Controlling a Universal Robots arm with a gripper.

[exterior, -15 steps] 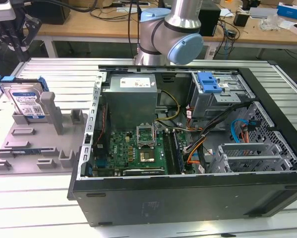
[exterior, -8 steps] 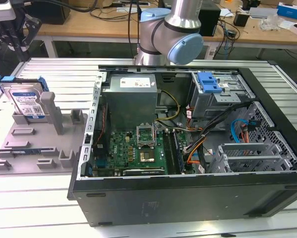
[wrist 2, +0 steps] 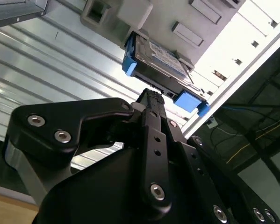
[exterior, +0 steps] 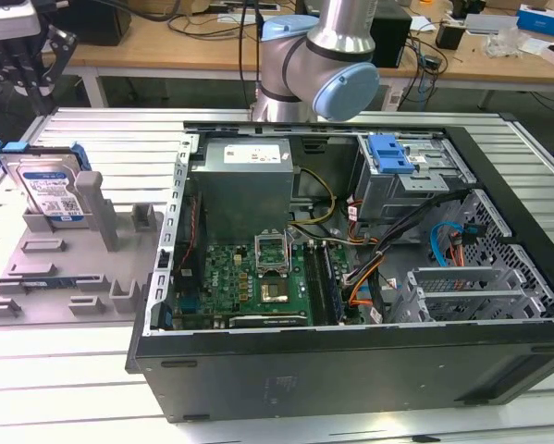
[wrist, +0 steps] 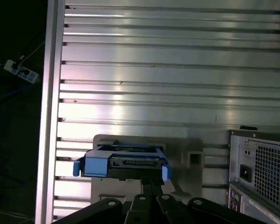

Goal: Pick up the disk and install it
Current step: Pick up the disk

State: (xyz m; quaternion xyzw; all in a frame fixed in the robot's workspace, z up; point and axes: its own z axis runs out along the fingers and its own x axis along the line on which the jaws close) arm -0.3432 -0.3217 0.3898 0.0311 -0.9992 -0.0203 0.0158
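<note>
disk [exterior: 45,188] upright in grey rack [exterior: 36,277], lower edge hidden, jaws clenched empty above

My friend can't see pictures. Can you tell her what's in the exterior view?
The gripper hangs above the disk, which stands on edge in a grey holder at the exterior view's left, on a ribbed metal table. Beside the holder lies an open computer case with its circuit board showing.

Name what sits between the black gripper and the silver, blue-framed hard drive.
Nothing; the exterior view shows a bare gap between black gripper and silver disk.
</note>
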